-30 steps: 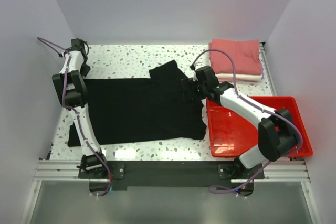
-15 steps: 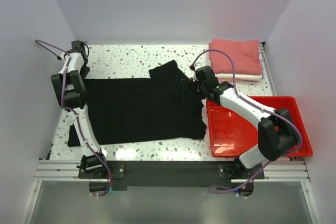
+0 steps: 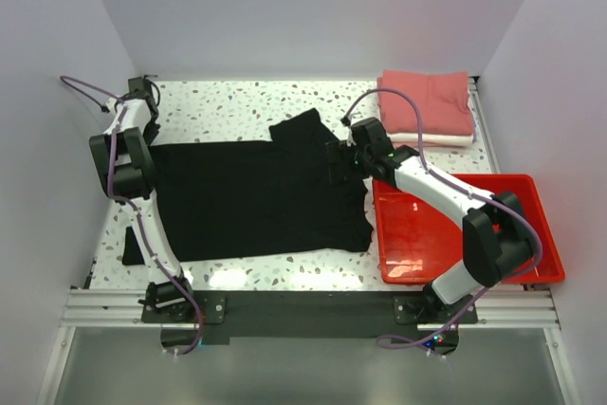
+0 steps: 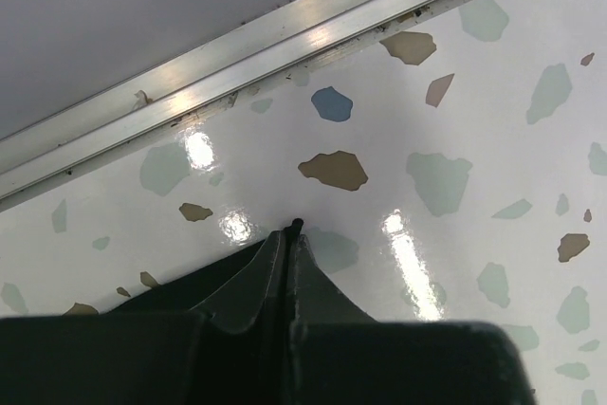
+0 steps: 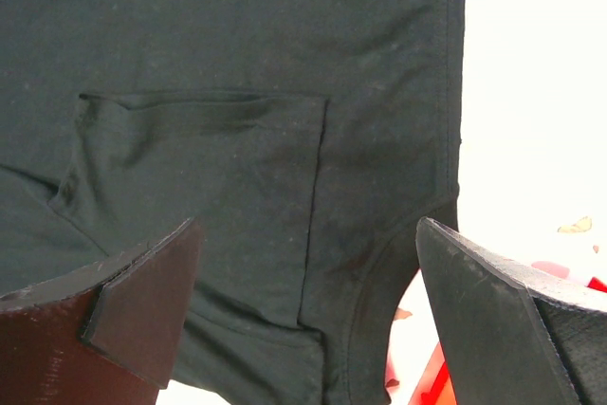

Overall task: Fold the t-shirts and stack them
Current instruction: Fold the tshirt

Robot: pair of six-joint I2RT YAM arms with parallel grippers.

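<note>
The black t-shirt (image 3: 256, 196) lies spread flat across the middle of the table, one sleeve pointing to the back. It fills the right wrist view (image 5: 237, 45). My right gripper (image 3: 335, 160) hovers open just above the shirt's right end, its jaws wide apart (image 5: 313, 272) with cloth seams between them. My left gripper (image 3: 145, 92) is shut on the black shirt's back left corner. The salmon-pink t-shirt (image 3: 427, 100) lies folded on the white t-shirt (image 3: 434, 139) at the back right.
A red plastic tray (image 3: 536, 234) stands at the right front, its left rim touching the black shirt's right edge. A metal rail (image 4: 237, 49) runs along the table's edge close in front of the left gripper. White walls enclose the table on three sides.
My left gripper has shifted slightly. My right gripper has edged a little to the left over the shirt. The shirt has not moved.
</note>
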